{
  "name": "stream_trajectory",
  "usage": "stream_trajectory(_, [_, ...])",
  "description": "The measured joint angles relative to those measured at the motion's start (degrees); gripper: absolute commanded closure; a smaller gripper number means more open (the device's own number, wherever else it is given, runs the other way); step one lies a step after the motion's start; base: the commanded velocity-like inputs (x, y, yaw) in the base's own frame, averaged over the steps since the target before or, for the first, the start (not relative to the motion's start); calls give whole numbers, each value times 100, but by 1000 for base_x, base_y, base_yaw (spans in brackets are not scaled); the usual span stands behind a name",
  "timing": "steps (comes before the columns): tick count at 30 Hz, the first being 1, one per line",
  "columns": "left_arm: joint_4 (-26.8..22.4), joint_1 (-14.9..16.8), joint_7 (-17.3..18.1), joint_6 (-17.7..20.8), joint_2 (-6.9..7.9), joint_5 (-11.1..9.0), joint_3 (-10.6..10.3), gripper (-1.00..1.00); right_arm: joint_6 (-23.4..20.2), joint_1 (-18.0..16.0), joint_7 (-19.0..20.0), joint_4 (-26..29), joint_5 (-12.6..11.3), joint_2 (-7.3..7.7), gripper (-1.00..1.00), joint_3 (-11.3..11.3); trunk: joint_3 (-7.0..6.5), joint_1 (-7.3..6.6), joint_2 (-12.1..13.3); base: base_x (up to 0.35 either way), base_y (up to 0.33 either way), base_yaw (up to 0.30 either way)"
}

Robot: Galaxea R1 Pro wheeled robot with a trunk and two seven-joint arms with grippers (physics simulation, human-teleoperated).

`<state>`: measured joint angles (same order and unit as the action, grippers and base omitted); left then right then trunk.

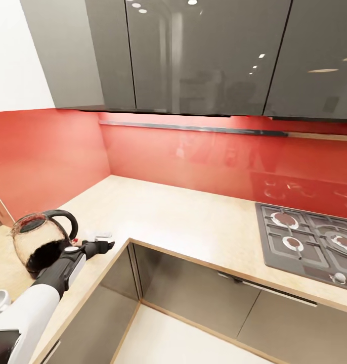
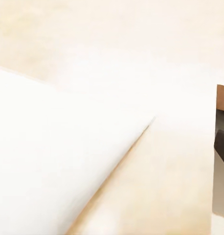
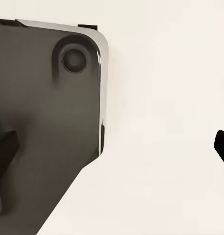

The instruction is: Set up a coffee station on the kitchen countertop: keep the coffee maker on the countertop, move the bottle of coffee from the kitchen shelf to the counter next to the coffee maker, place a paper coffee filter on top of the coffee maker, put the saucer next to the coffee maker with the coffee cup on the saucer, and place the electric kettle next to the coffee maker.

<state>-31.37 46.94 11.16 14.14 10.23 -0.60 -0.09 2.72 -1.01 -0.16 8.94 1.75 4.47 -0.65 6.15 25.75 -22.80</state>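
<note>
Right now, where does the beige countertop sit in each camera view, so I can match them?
Head view: the countertop runs in an L across the middle.
Left wrist view: beige surface beside a white sheet.
Right wrist view: pale surface, cannot tell if it is counter.
Shared landmark: grey cabinet front below its edge.

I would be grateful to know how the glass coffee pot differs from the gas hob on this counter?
The round glass coffee pot with black handle stands upright by the left gripper; the flat grey gas hob lies on the right-hand run. Both rest on the beige countertop.
</note>
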Motion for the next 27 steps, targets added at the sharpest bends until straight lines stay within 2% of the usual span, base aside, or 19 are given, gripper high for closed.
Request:
stream_trajectory(7, [0,-4,0,1,3,2,0,-100,0,0,0,-2,0,0,-100,0,0,-1,0,113,0,0])
stream_trajectory(17, [-8,-112,0,5,3,7,2,-100,0,0,0,-2,1,0,-100,0,0,0,0,5,0,0])
stream_trajectory(18, [-8,-115,0,7,1,14,-3,100,0,4,0,-2,1,0,-100,0,0,0,0,0,0,0])
stream_trajectory(27, [-13,-117,-7,9,4,-4,15,100,0,1,0,-2,0,0,-100,0,0,0,-1,0,0,0])
